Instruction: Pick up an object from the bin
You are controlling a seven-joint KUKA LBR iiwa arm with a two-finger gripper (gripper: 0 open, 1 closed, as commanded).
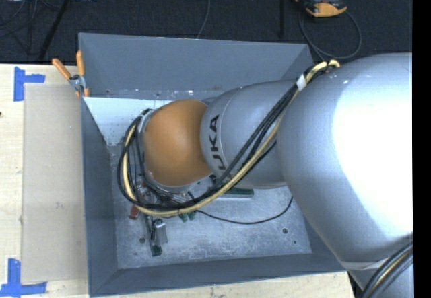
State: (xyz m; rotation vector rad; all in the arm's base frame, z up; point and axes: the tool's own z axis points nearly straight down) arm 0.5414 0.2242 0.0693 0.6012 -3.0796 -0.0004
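Grey metal comes first: the near wall of the bin (202, 281), then its speckled floor, bare along the front. A little further in, towards the front-left corner, the gripper (156, 236) pokes down out of a knot of cables, its tip low over the floor. Whether it is open or closed I cannot tell from here, nor whether it has hold of anything.

Just to its left and a touch further back lies a small reddish-brown piece (135, 212), close by the gripper's upper part; whether they touch I cannot make out. To the gripper's right, a small green piece (188, 216) lies near, half under the cables. Beyond that, further right and back, a flat green strip (237, 192) peeks out from under the arm. A thin black cord (262, 220) curves over the floor to the right of the gripper.

Above the gripper sits the rounded orange cover (174, 142), with black and yellow cables looped around it. Behind it the big silver arm (323, 155) comes in from the right, across the bin's right wall.
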